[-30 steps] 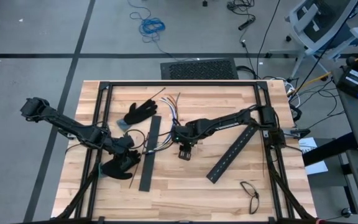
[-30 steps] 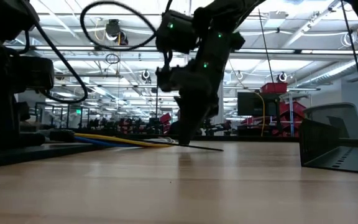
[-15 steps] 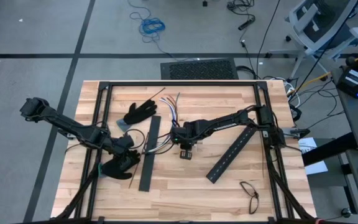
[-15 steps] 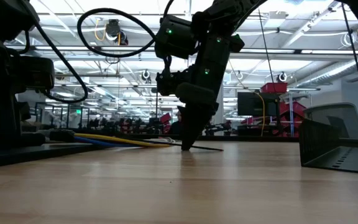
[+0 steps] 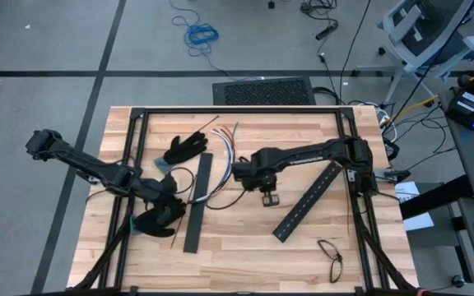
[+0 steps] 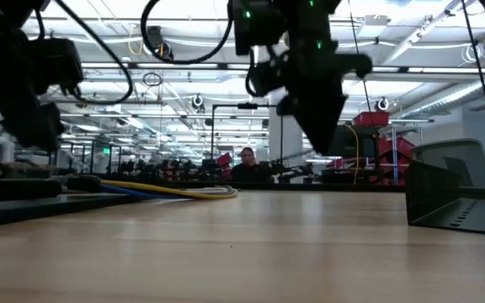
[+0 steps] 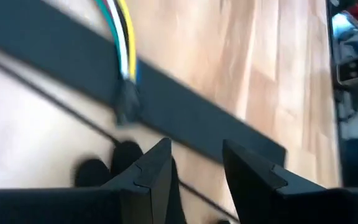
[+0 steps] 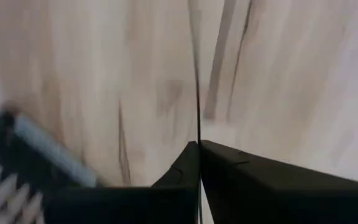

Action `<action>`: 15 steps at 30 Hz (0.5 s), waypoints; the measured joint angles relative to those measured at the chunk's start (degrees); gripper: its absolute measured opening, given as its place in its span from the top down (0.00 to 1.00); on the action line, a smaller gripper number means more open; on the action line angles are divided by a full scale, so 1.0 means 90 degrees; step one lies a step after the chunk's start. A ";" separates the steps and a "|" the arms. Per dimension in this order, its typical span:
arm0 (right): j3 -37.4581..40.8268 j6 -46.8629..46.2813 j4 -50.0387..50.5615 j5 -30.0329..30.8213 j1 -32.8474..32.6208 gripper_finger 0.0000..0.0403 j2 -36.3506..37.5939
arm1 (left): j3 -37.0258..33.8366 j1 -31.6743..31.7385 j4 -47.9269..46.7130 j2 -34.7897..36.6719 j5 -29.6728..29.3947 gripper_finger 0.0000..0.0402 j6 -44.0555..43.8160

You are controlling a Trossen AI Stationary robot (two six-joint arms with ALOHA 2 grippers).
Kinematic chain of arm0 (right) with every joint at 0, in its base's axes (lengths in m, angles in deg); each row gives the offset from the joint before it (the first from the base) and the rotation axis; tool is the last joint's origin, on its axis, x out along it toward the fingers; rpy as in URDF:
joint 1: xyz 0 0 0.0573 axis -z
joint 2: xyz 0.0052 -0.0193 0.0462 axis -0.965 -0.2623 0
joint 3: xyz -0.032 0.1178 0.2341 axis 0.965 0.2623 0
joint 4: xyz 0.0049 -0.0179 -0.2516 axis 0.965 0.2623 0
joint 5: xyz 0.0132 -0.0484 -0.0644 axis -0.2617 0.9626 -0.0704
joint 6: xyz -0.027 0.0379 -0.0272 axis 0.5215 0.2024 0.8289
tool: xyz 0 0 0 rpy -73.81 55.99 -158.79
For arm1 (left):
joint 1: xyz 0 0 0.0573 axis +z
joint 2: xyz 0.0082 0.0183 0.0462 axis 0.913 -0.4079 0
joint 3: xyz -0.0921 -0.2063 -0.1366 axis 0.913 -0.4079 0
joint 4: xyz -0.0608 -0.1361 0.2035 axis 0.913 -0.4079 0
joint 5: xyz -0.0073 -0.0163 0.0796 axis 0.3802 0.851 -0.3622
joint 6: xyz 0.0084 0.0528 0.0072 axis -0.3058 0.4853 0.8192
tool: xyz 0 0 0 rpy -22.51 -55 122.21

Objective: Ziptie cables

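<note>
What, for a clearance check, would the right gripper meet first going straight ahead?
Probably the bare wooden table: the right gripper, shut on a ziptie, points down at it; depth is unclear.

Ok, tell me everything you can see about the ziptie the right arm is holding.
The ziptie is a very thin, straight, dark strip that looks like plastic. One end is pinched between the shut fingers of the right end effector, and the rest runs straight out ahead of them over the pale wooden table. A soft shadow line beside it suggests it hangs off the wood. Its far end runs out of the wrist view.
</note>
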State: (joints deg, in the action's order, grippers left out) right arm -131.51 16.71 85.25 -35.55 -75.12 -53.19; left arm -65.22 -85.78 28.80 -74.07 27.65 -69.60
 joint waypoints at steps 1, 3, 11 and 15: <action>-0.0272 0.0274 0.0321 0.0007 0.0001 1.00 -0.0017 | 0.0033 0.0000 -0.0002 0.0020 -0.0216 0.65 0.0169; -0.0783 0.0721 0.0867 0.0016 0.0001 1.00 -0.0023 | 0.0081 0.0002 -0.0015 0.0034 -0.0634 0.65 0.0464; -0.2284 0.1553 0.2019 0.0247 0.0005 1.00 -0.0215 | 0.0113 0.0154 -0.0020 0.0016 -0.1424 0.65 0.1054; -0.2496 0.1558 0.1896 0.0378 0.0023 1.00 -0.0275 | 0.0113 0.0484 -0.0083 0.0000 -0.0639 0.65 0.0825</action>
State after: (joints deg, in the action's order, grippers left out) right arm -153.97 30.74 102.31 -32.15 -74.92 -55.66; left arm -64.20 -81.43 28.05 -74.08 21.90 -62.18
